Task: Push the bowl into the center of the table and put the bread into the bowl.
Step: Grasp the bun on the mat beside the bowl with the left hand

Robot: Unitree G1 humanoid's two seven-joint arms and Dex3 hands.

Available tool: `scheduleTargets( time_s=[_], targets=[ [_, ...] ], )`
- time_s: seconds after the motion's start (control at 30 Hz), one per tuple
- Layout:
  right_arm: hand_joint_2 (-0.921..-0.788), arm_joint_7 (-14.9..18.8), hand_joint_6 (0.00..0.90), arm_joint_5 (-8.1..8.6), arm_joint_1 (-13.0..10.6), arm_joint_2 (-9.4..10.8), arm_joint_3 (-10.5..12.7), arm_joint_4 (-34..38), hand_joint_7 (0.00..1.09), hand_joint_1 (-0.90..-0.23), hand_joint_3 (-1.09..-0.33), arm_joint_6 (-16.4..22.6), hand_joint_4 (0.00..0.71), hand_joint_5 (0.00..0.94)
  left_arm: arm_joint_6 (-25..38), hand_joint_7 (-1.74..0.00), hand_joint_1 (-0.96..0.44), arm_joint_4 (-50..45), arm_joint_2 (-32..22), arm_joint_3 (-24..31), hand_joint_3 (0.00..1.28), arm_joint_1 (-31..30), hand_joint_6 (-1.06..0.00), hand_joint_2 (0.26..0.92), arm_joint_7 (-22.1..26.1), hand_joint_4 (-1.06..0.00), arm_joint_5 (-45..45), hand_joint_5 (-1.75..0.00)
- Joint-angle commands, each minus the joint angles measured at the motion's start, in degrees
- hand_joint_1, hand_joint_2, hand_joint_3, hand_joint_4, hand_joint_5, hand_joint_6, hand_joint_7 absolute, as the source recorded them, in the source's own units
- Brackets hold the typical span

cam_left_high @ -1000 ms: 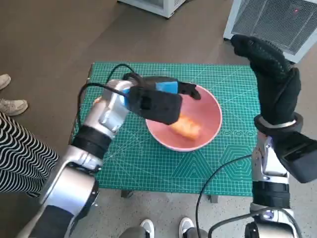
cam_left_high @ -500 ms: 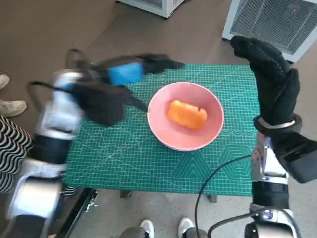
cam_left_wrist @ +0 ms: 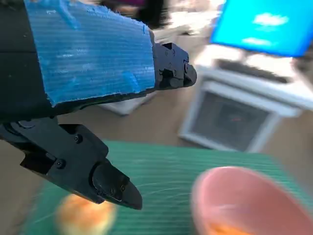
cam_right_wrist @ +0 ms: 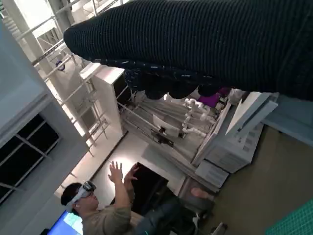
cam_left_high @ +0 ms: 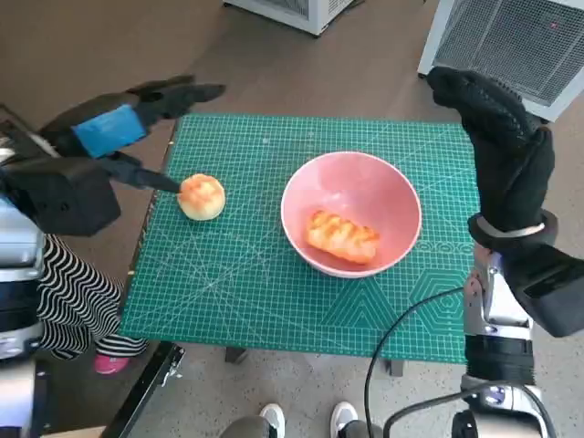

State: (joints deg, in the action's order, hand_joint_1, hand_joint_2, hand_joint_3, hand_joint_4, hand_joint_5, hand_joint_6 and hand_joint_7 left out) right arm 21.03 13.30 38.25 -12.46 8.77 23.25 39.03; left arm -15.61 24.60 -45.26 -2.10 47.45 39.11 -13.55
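Over the table's left edge, left hand [cam_left_high: 114, 137] hangs empty with fingers spread wide, one black fingertip [cam_left_high: 164, 182] well above a round bun [cam_left_high: 202, 196] on the green mat [cam_left_high: 274, 292], not touching it. Pink bowl [cam_left_high: 383, 187] sits near the mat's middle with the bread [cam_left_high: 341, 235] inside. Right hand [cam_left_high: 497, 151] is raised upright at the table's right edge, fingers together, holding nothing.

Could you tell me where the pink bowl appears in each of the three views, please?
Head view: the pink bowl sits right of centre on the green mat.
Left wrist view: the bowl, blurred, fills the lower right corner.
Right wrist view: not in it.
Shared landmark: the round bun on the mat.
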Motion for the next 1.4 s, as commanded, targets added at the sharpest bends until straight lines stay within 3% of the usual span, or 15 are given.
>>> scheduleTargets(
  time_s=[0.03,0.43,0.77,1.4],
  targets=[
    [-0.921,0.3,-0.001,-0.01,-0.3,0.3,-0.1,1.4,0.53,-0.694,-0.738,0.0,0.137,0.000,-2.3,-0.10,-0.12,4.3,-2.1,-1.4,0.00,-0.2,-0.19,0.739,-0.4,-0.05,-2.0,0.00],
    [-0.921,1.0,-0.001,0.38,0.3,0.1,-0.2,2.4,0.53,-0.695,-0.738,0.2,0.137,0.001,0.2,-0.04,0.14,7.6,-1.6,-5.7,0.00,0.5,-0.17,0.721,-1.6,-0.01,-7.3,0.00],
    [-0.921,1.5,-0.001,0.55,0.4,0.0,-0.1,2.2,0.53,-0.695,-0.739,0.1,0.144,0.004,0.4,-0.03,0.12,13.2,1.8,-9.5,0.00,3.3,-0.17,0.720,-4.6,-0.02,-11.0,0.00],
    [-0.921,1.7,-0.001,0.45,-0.6,-1.4,0.1,0.3,0.53,-0.696,-0.739,-0.7,0.144,0.003,1.9,-0.02,0.07,38.3,11.5,-20.4,0.00,14.7,-0.21,0.721,-15.1,-0.05,-21.6,-0.01]
  ],
)
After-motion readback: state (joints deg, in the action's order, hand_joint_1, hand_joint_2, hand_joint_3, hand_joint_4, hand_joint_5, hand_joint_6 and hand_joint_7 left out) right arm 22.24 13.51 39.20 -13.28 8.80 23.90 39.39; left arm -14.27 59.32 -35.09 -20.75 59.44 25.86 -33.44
